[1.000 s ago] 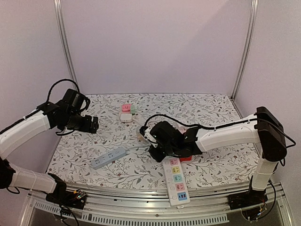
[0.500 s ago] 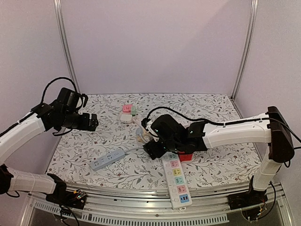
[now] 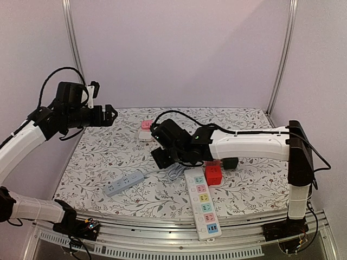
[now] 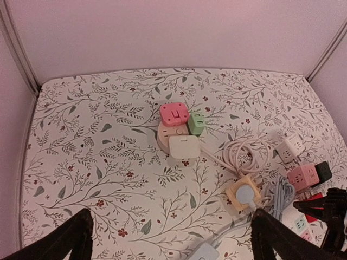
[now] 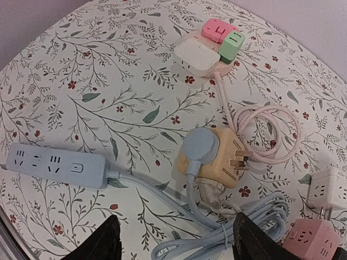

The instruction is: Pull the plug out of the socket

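Observation:
A round grey-blue plug (image 5: pixel 199 147) sits in a yellow cube socket (image 5: pixel 223 164) lying on the flowered table; its blue cable (image 5: pixel 227 230) is coiled below it. My right gripper (image 5: pixel 176 245) hovers above them, open, with both fingers apart from the plug and nothing between them. In the top view the right gripper (image 3: pixel 158 157) hides the plug. The left wrist view shows the same plug (image 4: pixel 245 193) in the socket (image 4: pixel 237 190) at the lower right. My left gripper (image 3: pixel 108 115) is raised high over the table's back left, open and empty.
The cable leads to a blue power strip (image 3: pixel 124 182). A white strip with coloured outlets (image 3: pixel 203 203) and a red cube (image 3: pixel 213 174) lie at front right. A pink, green and white adapter cluster (image 3: pixel 145 130) sits at the back. A pink coiled cord (image 5: pixel 265 135) lies beside the socket.
My right gripper has opened and drawn back to the left, off the plug and socket. The left arm has risen and swung toward the back.

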You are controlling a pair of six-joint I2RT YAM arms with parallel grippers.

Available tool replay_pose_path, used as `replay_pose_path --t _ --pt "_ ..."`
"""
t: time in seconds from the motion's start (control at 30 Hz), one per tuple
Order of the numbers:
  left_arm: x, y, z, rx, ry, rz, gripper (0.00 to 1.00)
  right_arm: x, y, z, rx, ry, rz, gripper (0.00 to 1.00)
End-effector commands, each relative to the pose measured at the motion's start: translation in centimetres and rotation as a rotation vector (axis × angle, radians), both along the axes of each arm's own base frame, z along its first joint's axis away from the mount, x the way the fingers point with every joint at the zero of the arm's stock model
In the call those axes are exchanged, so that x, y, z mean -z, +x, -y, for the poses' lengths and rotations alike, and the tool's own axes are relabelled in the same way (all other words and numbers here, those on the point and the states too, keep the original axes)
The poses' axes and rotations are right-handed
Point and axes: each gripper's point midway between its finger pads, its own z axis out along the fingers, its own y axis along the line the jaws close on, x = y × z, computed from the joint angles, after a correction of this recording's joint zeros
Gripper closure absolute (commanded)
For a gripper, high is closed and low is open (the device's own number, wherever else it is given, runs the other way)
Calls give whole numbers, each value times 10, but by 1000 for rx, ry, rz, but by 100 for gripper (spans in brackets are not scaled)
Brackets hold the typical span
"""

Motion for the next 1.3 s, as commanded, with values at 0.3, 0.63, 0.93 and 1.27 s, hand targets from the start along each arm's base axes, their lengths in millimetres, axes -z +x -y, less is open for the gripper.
replay_pose_path --t 0.3,0.63,0.93,1.27 --pt "30 -10 6 45 -44 -68 0 83 14 -7 96 -117 -137 41" --pt "36 -11 9 57 -52 -86 1 109 23 -13 72 -147 -185 56" --pt "39 -10 11 68 -50 -96 1 117 39 -17 85 -157 -173 58" --pt "38 -11 12 75 -51 -97 1 116 47 -28 77 -119 -180 81"
